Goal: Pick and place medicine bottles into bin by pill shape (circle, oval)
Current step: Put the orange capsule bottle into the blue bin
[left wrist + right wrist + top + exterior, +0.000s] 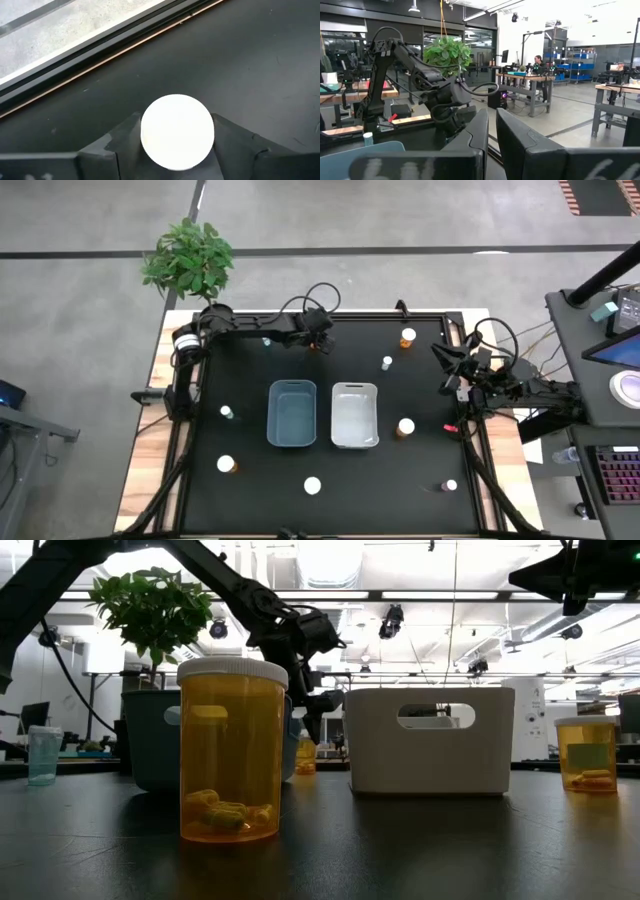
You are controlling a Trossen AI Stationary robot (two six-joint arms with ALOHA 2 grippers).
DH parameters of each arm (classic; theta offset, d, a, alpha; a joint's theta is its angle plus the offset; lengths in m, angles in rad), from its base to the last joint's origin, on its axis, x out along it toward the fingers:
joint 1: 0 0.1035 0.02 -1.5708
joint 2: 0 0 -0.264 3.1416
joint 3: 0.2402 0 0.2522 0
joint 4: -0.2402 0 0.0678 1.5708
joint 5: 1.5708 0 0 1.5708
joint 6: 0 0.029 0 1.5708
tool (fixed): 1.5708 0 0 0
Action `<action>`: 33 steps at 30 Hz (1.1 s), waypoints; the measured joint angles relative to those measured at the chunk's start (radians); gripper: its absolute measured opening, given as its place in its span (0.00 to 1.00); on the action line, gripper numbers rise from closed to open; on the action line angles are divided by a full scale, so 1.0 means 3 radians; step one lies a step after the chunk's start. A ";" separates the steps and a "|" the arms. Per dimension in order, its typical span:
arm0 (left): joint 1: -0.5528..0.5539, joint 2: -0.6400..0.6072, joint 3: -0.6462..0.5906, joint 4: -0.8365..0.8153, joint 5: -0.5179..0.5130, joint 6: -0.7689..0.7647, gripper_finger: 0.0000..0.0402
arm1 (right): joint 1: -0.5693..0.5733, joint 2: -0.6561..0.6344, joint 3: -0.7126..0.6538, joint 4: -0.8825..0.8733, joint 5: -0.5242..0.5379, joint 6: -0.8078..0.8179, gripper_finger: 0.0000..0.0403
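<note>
Several medicine bottles with white caps stand upright on the black table; one is at the far right [407, 337], one at the near left [226, 464] and one at the near middle [313, 485] [232, 750]. My left gripper [318, 338] [177, 135] is at the table's far edge, slanting down over an orange medicine bottle [305, 755] whose round white cap [177, 131] fills the space between its fingers. My right gripper [447, 363] [492, 140] waits shut at the right edge, holding nothing. My left gripper has the bottle between its two fingers [125, 145], one on each side just below the cap's rim [145, 142]. The fingers come from above, slanting toward the far edge. The cap hides the place of contact. The bottle stands upright on the table.
A blue bin [292, 414] and a white bin [354, 414] stand side by side mid-table. Small bottles stand at the left [226, 412], far middle [387, 362] and near right [451, 485]. A potted plant [188, 258] is beyond the far left corner.
</note>
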State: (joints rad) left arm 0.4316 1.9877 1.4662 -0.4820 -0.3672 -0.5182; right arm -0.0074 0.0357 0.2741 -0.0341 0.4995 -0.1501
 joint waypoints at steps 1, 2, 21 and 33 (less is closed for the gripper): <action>-0.0003 0.0000 0.0000 -0.0001 0.0000 0.0000 0.47 | 0.0000 0.0000 0.0000 0.0000 0.0000 0.0000 0.07; -0.0004 -0.0001 0.0001 -0.0002 0.0000 0.0000 0.47 | 0.0000 0.0000 0.0000 0.0000 0.0000 0.0001 0.07; -0.0733 -0.1075 0.0099 -0.0449 -0.0206 0.0267 0.47 | 0.0001 0.0001 -0.0001 -0.0010 0.0002 -0.0023 0.07; -0.1668 -0.1660 0.0052 -0.1139 -0.0028 0.0259 0.48 | 0.0001 0.0002 -0.0001 -0.0045 0.0004 -0.0022 0.07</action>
State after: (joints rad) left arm -0.0687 1.4898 1.4817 -0.8235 -0.3756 -0.4405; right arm -0.0071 0.0363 0.2739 -0.0477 0.5006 -0.1566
